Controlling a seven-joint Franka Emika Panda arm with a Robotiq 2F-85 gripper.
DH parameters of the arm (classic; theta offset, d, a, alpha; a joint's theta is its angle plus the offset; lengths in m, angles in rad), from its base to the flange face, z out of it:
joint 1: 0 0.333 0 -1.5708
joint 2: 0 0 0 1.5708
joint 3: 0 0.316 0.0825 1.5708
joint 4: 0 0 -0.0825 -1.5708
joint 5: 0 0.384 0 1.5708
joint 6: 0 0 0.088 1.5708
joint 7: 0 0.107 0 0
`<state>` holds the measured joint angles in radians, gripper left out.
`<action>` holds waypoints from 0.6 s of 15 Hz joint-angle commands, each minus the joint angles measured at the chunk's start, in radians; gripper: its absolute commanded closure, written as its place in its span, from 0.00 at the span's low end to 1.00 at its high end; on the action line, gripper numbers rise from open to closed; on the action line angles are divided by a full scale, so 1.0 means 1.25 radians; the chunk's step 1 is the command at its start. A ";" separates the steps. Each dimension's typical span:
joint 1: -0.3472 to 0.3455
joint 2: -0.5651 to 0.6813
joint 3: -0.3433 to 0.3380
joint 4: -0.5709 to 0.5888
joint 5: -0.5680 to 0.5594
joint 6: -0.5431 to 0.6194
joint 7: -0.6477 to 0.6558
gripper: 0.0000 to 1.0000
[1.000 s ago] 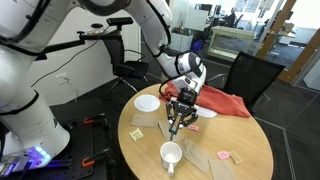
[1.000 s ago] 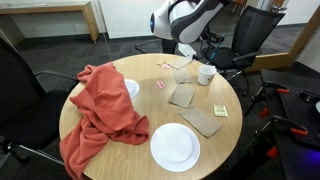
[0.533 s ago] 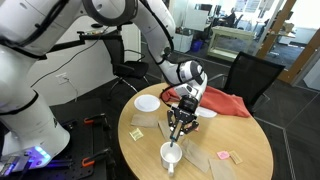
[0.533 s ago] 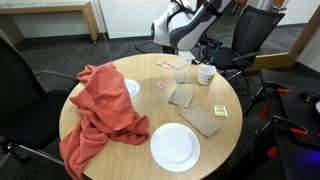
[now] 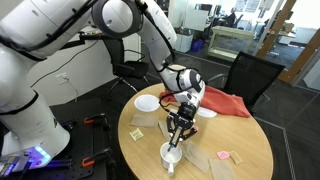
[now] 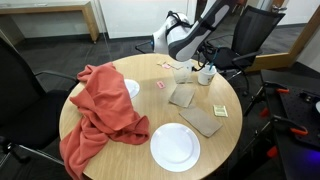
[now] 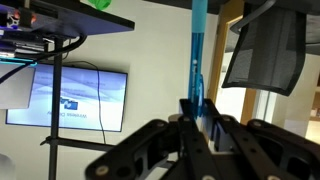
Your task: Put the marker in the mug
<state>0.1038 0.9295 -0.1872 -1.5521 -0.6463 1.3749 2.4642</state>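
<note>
1. As I look through the wrist view, the hand [image 7: 198, 112] comes in from the bottom of the frame with its two dark fingers [image 7: 160, 140] pressed together on the marker [image 7: 197, 55].
2. The marker reads as a slim bluish stick. It stands nearly upright in that frame, running from the pinch to the top edge, just right of centre.
3. In an exterior view the hand [image 5: 179, 127] is held nearly level at the middle of the frame, directly above the mug [image 5: 171, 155].
4. The mug stands upright on the round wooden surface [image 5: 245, 140], near its lower edge in the picture.
5. From that angle I see a thin dark line between the fingers and the mug's mouth. Its tip is inside the rim.
6. In an exterior view from the opposite side, the hand [image 6: 193, 64] sits at upper right, close against the mug [image 6: 205, 75].
7. On the same surface lie a red cloth [image 6: 105, 105] at left, a white plate [image 6: 175, 146] at lower centre, and tan paper pieces [image 6: 184, 95] between the plate and the mug.
</note>
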 commanded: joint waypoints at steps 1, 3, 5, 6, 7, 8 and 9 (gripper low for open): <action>-0.013 0.035 0.011 0.043 0.000 -0.002 -0.039 0.58; -0.011 0.046 0.010 0.052 0.003 -0.001 -0.048 0.50; -0.010 0.053 0.008 0.061 0.005 0.000 -0.051 0.35; -0.010 0.056 0.008 0.065 0.006 -0.001 -0.056 0.28; -0.009 0.055 0.007 0.066 0.007 0.001 -0.053 0.22; -0.008 0.051 0.006 0.066 0.007 0.002 -0.050 0.13; -0.006 0.041 0.008 0.063 0.009 0.007 -0.046 0.07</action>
<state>0.1029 0.9947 -0.1863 -1.4908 -0.6455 1.3754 2.4185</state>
